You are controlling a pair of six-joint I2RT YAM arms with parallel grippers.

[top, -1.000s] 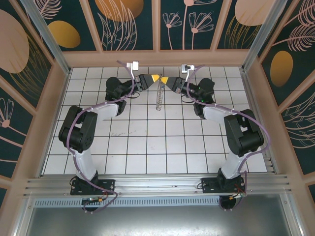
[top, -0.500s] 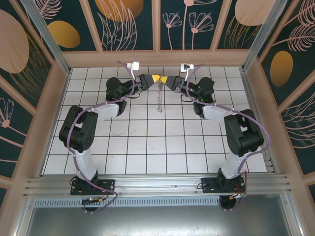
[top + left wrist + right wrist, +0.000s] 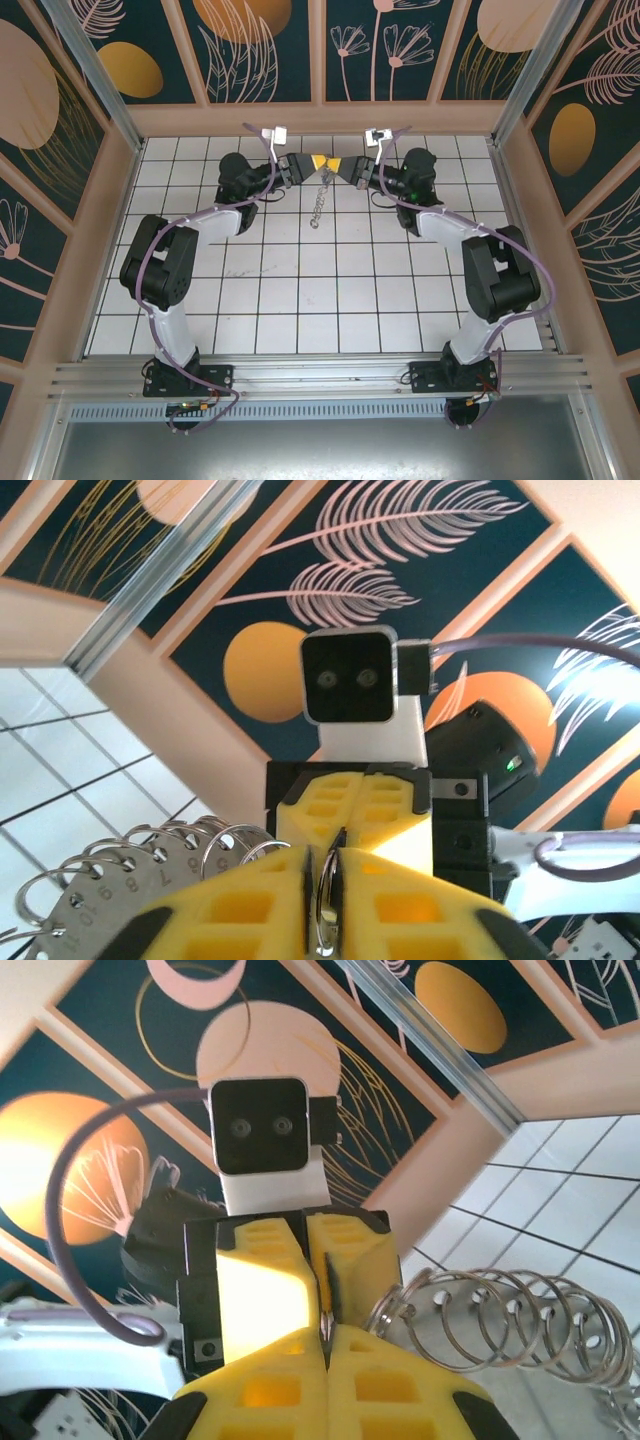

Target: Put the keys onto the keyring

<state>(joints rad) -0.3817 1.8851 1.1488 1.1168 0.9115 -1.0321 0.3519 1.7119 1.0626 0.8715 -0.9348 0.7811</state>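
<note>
Keyring (image 3: pixel 317 200): bunch of silvery split rings w/ numbered metal discs, dangling from the meeting gripper tips, far-centre over table (image 3: pixel 300 290). R gripper (image 3: pixel 326 1350) clenched on its thin wire. L gripper (image 3: pixel 322 880): wire sits in slim gap, can't tell if gripped.

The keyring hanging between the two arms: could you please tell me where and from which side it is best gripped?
Probably its thin top edge, approached level from either side, where the left pincer and right pincer meet it. The keyring hangs down from there, and its small rings below look loose, poor for pinching.
</note>
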